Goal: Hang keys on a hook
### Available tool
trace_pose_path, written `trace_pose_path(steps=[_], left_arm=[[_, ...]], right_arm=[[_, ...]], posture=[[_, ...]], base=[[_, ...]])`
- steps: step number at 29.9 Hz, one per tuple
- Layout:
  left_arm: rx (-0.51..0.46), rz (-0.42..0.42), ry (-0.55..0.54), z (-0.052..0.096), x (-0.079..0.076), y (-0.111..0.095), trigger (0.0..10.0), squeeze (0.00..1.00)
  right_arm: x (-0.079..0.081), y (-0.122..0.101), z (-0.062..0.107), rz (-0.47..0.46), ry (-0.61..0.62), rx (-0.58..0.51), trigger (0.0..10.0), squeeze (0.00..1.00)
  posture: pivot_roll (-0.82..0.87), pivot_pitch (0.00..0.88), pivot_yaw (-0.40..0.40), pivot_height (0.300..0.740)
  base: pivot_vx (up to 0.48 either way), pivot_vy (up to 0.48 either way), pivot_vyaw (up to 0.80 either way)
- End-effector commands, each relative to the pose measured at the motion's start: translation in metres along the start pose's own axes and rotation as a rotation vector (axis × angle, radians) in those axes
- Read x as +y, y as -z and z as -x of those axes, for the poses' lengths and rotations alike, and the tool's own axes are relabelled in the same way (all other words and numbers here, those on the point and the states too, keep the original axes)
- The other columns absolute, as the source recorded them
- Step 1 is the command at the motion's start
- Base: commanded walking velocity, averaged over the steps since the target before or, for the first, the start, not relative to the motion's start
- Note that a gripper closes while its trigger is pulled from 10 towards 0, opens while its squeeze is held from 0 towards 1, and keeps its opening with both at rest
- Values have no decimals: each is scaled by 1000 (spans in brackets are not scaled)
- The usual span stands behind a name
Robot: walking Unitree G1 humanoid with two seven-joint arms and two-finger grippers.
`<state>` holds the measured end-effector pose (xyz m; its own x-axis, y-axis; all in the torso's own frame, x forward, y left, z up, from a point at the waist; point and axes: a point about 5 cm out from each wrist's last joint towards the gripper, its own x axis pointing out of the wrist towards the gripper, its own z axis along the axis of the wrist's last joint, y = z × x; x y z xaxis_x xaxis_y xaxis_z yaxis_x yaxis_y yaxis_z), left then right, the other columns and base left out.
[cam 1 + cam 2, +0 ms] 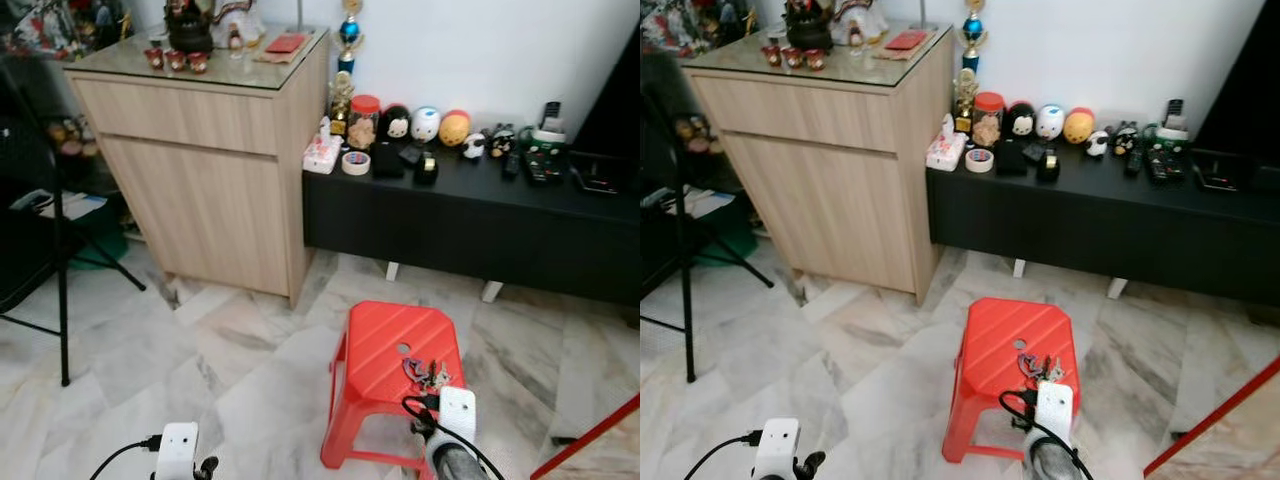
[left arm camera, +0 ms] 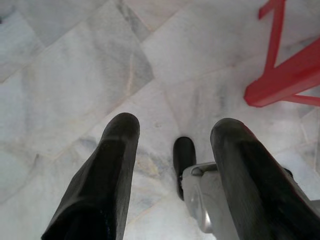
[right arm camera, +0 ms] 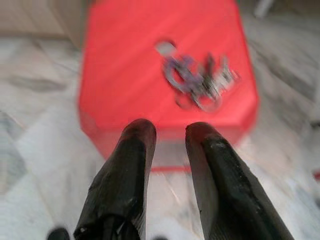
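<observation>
While the right gripper (image 3: 167, 132) is held low over the marble floor (image 1: 230, 370), its two black fingers (image 3: 127, 170) stand slightly apart with a narrow gap between them and nothing clamped. Just beyond the fingertips sits a red plastic stool (image 3: 130, 70), and on its seat — toward the near, right-hand part of the top — lies the bunch of keys (image 3: 197, 82), apart from the fingers and untouched; the wrist picture is blurred, so the individual keys cannot be told apart. From the head camera the keys (image 1: 428, 374) rest beside the small hole in the stool seat, directly ahead of the white wrist housing of the right arm (image 1: 455, 415). The left gripper (image 2: 170, 135) hangs low to the left, well away from the stool, fingers (image 2: 107, 175) open wide over bare floor, holding nothing; one red stool leg shows off to its side. Farther ahead of both grippers, a low black console (image 1: 470, 225) runs along the white wall, carrying round toy figures, a jar, a roll of tape and remote controls. To the left of that stands a light wooden cabinet (image 1: 200, 165) with a glass top — small ornaments on it. A black folding chair (image 1: 62, 250) occupies the far left.
</observation>
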<state>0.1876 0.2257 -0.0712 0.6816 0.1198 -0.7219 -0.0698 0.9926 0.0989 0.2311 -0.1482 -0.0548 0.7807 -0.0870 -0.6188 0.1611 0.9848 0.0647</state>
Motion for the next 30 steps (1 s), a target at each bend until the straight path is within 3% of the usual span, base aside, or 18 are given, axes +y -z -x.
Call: trace_pose_path(steps=[1,9,20,30], left_arm=[[-3,-6,-5,0,2,-1,10000,0],[-55,11,-8,-3,1,-13,10000,0],[-7,25,-21,-1,3,-3,10000,0],[0,18,-12,0,3,1,10000,0]], right_arm=[[-2,-13,-3,-23,7,-61,10000,0],[-3,-20,-4,-35,4,-93,10000,0],[-21,49,17,-12,57,198,10000,0],[-21,52,19,-31,62,206,10000,0]], posture=[[72,0,-43,740],[67,4,-51,740],[72,7,-49,740],[68,5,-42,740]], base=[[0,0,0],[0,0,0],[0,0,0],[76,0,0]])
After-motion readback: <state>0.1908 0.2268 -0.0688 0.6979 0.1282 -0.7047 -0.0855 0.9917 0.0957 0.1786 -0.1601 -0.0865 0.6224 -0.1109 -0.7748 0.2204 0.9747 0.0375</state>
